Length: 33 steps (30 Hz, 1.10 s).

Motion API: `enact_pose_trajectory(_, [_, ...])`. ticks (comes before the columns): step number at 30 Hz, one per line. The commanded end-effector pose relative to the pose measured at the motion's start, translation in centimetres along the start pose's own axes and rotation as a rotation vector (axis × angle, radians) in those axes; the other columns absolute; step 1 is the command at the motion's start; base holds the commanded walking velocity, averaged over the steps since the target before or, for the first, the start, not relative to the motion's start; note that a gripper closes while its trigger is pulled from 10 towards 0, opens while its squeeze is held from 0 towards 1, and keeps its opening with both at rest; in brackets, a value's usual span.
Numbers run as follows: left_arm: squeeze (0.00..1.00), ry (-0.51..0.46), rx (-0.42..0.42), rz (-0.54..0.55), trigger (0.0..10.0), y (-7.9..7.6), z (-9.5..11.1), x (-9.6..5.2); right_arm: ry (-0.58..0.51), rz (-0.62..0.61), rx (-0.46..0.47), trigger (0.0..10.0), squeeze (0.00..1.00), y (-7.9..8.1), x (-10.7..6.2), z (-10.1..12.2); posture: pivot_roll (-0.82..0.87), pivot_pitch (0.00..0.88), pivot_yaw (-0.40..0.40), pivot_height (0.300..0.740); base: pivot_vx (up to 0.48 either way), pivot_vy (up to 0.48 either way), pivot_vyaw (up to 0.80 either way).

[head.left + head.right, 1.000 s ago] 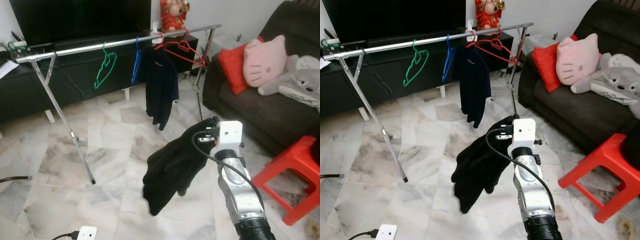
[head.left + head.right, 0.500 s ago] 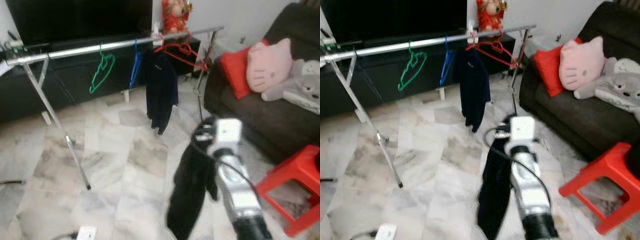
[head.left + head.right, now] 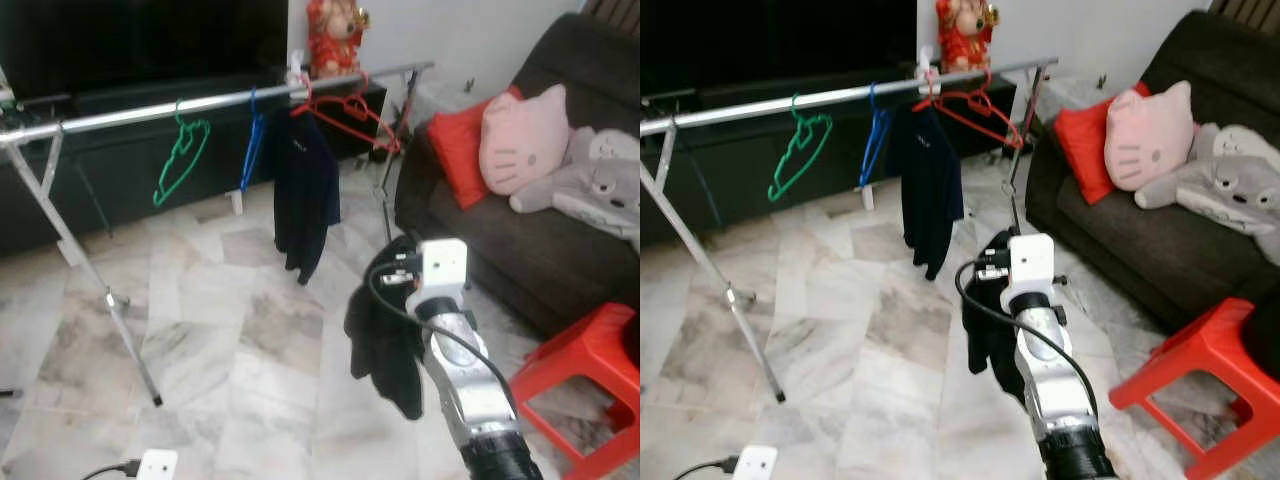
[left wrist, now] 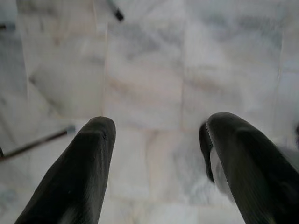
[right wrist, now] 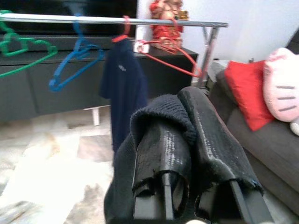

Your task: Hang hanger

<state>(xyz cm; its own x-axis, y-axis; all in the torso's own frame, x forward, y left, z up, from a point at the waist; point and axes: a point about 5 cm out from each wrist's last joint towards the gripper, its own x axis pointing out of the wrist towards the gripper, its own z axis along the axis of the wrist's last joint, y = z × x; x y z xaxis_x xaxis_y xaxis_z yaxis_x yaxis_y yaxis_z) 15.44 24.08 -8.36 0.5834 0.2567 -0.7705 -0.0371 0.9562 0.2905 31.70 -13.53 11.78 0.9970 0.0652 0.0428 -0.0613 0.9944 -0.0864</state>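
Right gripper [image 5: 187, 140]: jaws pressed together on a black garment [image 3: 385, 335], which drapes over the fingers [image 5: 161, 154] and hangs down toward the floor, clear of it. No hanger can be made out inside the garment. Gripper held up in front of the robot, near side of the clothes rail [image 3: 150, 110], well apart from it.

Left gripper [image 4: 156, 140]: jaws spread, nothing between them, pointing down at the marble floor [image 3: 220, 330].

Rail: silver bar running left to right across the far side of the room, on angled legs. Hanging from it, left to right: green hanger [image 3: 180, 160], blue hanger [image 3: 250, 150], dark navy shirt [image 3: 305, 195], red hanger [image 3: 350, 110], tilted.

Floor: pale marble tiles with grey veining. White camera mount of the left gripper and its cable at the near left.

Room: dark TV unit [image 3: 130, 90] behind the rail, red figurine [image 3: 335, 35] on it. Dark sofa [image 3: 520, 240] to the right with red cushion [image 3: 460, 145], pink cat pillow [image 3: 520, 135] and grey plush [image 3: 600, 180]. Red plastic stool [image 3: 585, 385] at the near right.
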Motion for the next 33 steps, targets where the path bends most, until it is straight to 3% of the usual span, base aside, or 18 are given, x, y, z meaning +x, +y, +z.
enact_pose_trajectory(1, [0.0,-0.045,-0.002,0.015,10.0,2.1,0.6,0.1,-0.039,-0.029,0.004,10.0,0.0,-1.0,0.1,0.8,-0.01,0.0,-0.069,0.74,0.285,0.0,0.0])
enact_pose_trajectory(3, [0.0,-0.132,-0.006,0.023,10.0,3.2,2.3,0.2,-0.04,-0.028,0.006,10.0,0.0,-1.0,0.1,0.8,-0.01,0.0,-0.069,0.74,0.291,0.0,0.0])
enact_pose_trajectory(5, [0.0,-0.167,-0.004,0.022,10.0,3.2,2.9,0.3,-0.041,-0.027,0.006,10.0,0.0,-0.9,0.1,0.8,-0.01,0.0,-0.068,0.74,0.292,0.0,0.0])
enact_pose_trajectory(6, [0.0,-0.247,0.013,0.013,10.0,3.1,4.3,0.3,-0.044,-0.024,0.009,10.0,0.0,-0.9,0.1,0.9,-0.01,0.0,-0.068,0.74,0.296,0.0,0.0])
enact_pose_trajectory(11, [0.0,-0.352,0.035,-0.03,10.0,2.5,5.4,0.0,-0.051,-0.018,-0.003,10.0,0.0,-1.0,0.0,1.0,0.0,0.0,-0.071,0.74,0.302,0.0,0.0])
enact_pose_trajectory(18, [0.0,-0.288,0.03,-0.063,10.0,1.8,3.7,-0.2,-0.043,-0.013,0.002,10.0,0.0,-0.7,0.0,0.8,0.0,0.0,-0.076,0.74,0.305,0.0,0.0])
enact_pose_trajectory(23, [0.0,-0.245,0.023,-0.081,10.0,1.2,2.5,-0.3,-0.019,-0.04,0.008,10.0,0.0,-1.4,-0.3,0.1,-0.01,0.0,-0.077,0.74,0.305,0.0,0.0])
enact_pose_trajectory(27, [0.0,-0.216,0.016,-0.084,10.0,1.0,2.1,-0.3,0.0,-0.071,0.007,10.0,0.0,-2.5,-0.8,-0.7,-0.01,0.0,-0.078,0.74,0.305,0.0,0.0])
enact_pose_trajectory(29, [0.0,-0.205,0.007,-0.082,10.0,1.0,1.9,-0.2,0.02,-0.113,-0.009,10.0,0.0,-3.9,-1.1,-1.5,-0.01,0.0,-0.078,0.74,0.308,0.0,0.0])
enact_pose_trajectory(33, [0.0,-0.203,0.008,-0.085,10.0,0.9,2.0,-0.2,0.025,-0.132,-0.01,10.0,0.0,-4.5,-1.4,-1.9,-0.02,0.0,-0.077,0.74,0.31,0.0,0.0])
